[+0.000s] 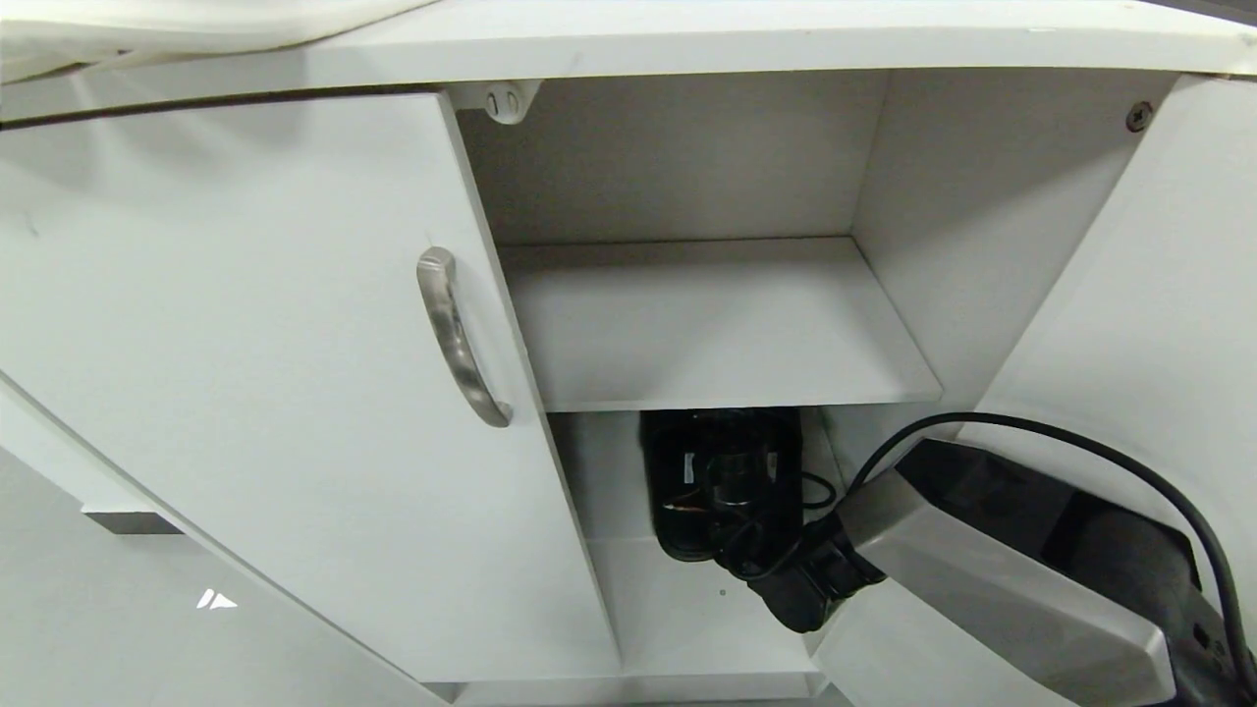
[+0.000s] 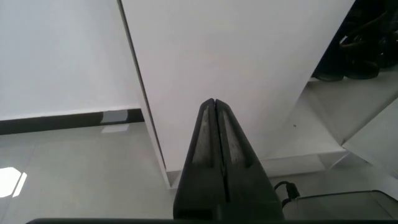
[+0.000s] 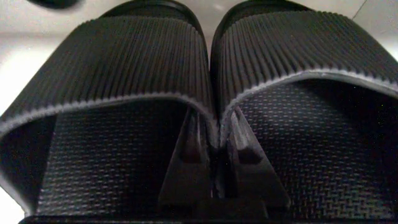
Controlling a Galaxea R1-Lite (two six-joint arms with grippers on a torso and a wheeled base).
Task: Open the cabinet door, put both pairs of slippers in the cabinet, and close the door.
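Your right hand [image 3: 216, 134] is closed on the pair of slippers [image 3: 143, 56], pinching the two inner strap edges together between its fingers. It sits just under the shelf [image 1: 717, 324], inside the lower compartment of the cabinet [image 1: 687, 39]. That grip is thin: it takes only the lips of the straps, so a jolt or a tilt could let one slipper slide free and land crooked. If you let go while the pair hangs above the floor below the shelf, the slippers may tip toward the front. A heel left past the front edge under the shelf would likely stop the open door [image 1: 1159, 295] from shutting. Watch the cable [image 1: 1080, 437] looping off the arm just below the shelf's corner; pulling back on a rising path could snag it there, or knock the wrist against the shelf's underside. Your left hand [image 2: 214, 124] is closed on nothing, low in front of the shut door [image 2: 236, 56] left of the shelf, and a careless swing could bump that panel. Whether the second pair already lies under the shelf, I cannot tell.
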